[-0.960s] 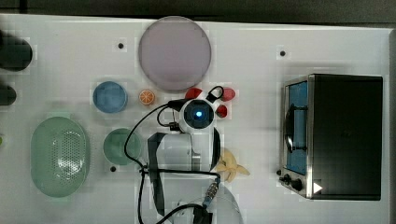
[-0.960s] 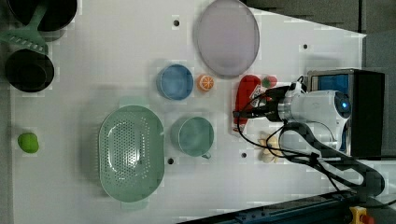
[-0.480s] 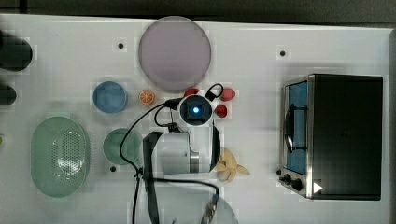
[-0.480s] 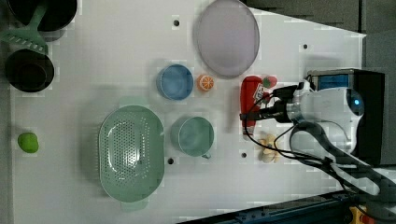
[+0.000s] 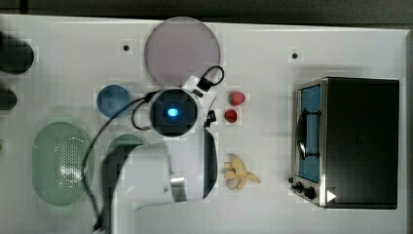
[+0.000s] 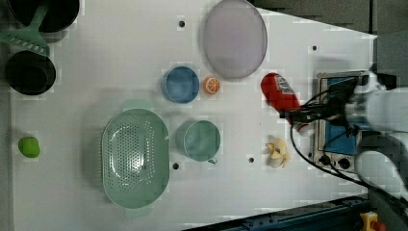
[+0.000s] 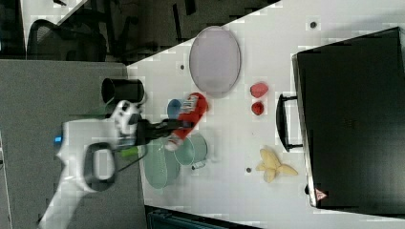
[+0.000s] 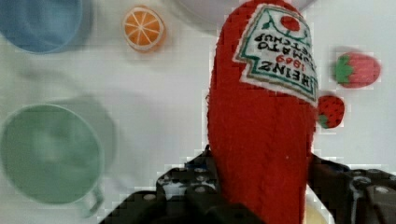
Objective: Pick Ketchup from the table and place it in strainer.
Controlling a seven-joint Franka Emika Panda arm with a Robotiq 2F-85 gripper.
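Pincer [image 8: 261, 186] grips the Ketchup [image 8: 264, 116] bottle's lower end between its fingers.

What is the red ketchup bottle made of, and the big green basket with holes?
The ketchup looks like soft knitted yarn: ribbed stitches and a stitched label show. The strainer looks like smooth, pale green plastic, probably hard, dotted with neat rows of holes.

One knitted ketchup bottle [image 6: 279, 92]. One mint-green strainer [image 6: 135, 161]. Two strawberries, one [image 5: 236, 98] paler than the other [image 5: 230, 115]. One orange slice [image 6: 211, 85]. One blue bowl [image 6: 180, 84], one green cup [image 6: 202, 141], one lilac plate [image 6: 235, 37]. One peeled banana [image 5: 239, 174]. One toaster oven [image 5: 348, 141]. One green fruit [image 6: 29, 147]. Two dark pots [image 6: 30, 72] at the left view's left.
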